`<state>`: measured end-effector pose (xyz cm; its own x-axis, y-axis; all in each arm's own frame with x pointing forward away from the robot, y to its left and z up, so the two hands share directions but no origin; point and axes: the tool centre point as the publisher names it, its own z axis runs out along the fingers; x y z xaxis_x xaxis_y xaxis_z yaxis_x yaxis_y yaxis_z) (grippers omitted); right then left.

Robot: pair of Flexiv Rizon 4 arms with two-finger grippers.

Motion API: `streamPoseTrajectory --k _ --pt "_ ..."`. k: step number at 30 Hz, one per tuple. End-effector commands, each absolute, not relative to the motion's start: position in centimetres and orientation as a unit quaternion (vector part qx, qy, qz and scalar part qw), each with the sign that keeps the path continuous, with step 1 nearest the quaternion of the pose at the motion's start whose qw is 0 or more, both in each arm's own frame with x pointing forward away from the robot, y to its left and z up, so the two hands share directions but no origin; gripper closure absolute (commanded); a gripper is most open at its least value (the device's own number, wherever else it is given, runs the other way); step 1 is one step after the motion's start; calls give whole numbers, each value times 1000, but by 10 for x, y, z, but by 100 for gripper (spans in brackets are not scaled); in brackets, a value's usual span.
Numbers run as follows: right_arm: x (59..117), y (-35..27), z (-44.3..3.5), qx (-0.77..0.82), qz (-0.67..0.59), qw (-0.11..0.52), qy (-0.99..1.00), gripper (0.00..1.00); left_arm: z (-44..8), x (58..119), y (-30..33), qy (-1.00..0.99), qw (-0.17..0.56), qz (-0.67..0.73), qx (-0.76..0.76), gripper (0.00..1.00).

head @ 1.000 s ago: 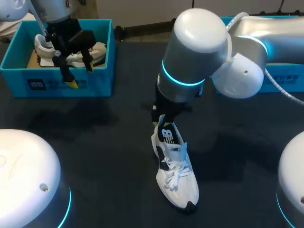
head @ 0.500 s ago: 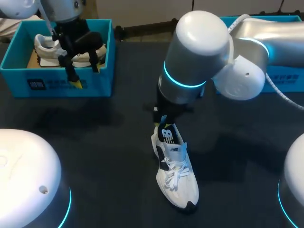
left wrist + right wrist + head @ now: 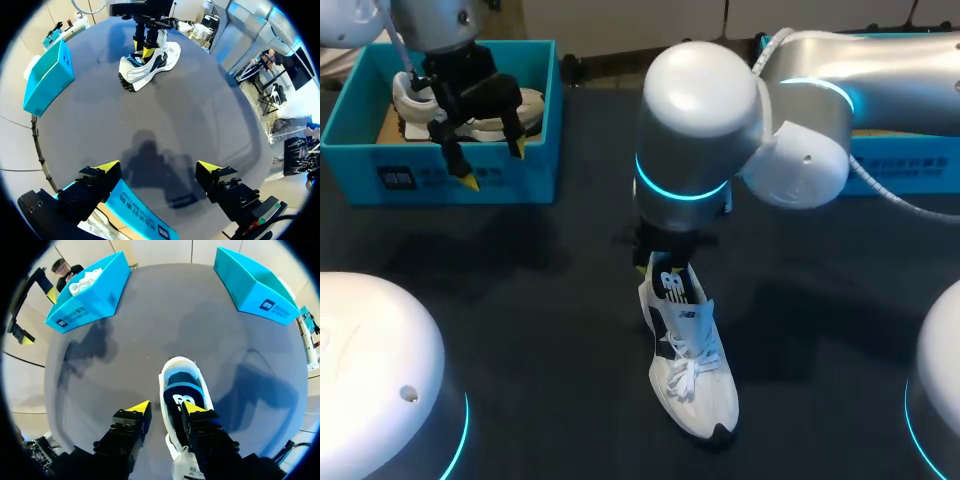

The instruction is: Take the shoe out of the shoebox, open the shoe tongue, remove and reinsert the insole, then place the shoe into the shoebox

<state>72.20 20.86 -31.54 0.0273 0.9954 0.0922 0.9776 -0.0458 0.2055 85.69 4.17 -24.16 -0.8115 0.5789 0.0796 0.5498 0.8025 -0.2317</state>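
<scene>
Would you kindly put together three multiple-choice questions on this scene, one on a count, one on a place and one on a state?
1. How many blue cardboard shoeboxes stand on the dark table? A one; B three; C two.
2. Where is the right gripper? A at the heel opening of the white-and-black laced sneaker; B over a shoebox; C resting on bare table.
3. How are the left gripper's jaws? A shut on a shoe; B open, empty; C shut on an insole.
Answers: 1 C, one at each side. 2 A, its jaws straddle the sneaker's collar. 3 B, they stand wide apart.
</scene>
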Motion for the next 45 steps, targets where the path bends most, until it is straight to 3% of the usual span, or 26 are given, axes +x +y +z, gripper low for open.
streamPoseTrajectory --k 1,12,24,27,28,45 --pt "721 209 -323 717 105 56 687 64 -242 858 41 -946 75 98 -299 0" --pt "718 206 -318 718 93 87 685 81 -242 858 41 -946 75 98 -299 0" --pt "706 197 -320 717 89 104 684 81 -242 858 41 -946 75 98 -299 0" --pt "708 198 -324 714 89 108 686 92 -242 858 41 -946 75 98 -299 0" --pt "708 199 -326 713 90 112 687 100 -242 858 41 -946 75 98 -299 0" --pt "722 203 -341 687 120 149 701 100 -242 858 41 -946 75 98 -299 0"
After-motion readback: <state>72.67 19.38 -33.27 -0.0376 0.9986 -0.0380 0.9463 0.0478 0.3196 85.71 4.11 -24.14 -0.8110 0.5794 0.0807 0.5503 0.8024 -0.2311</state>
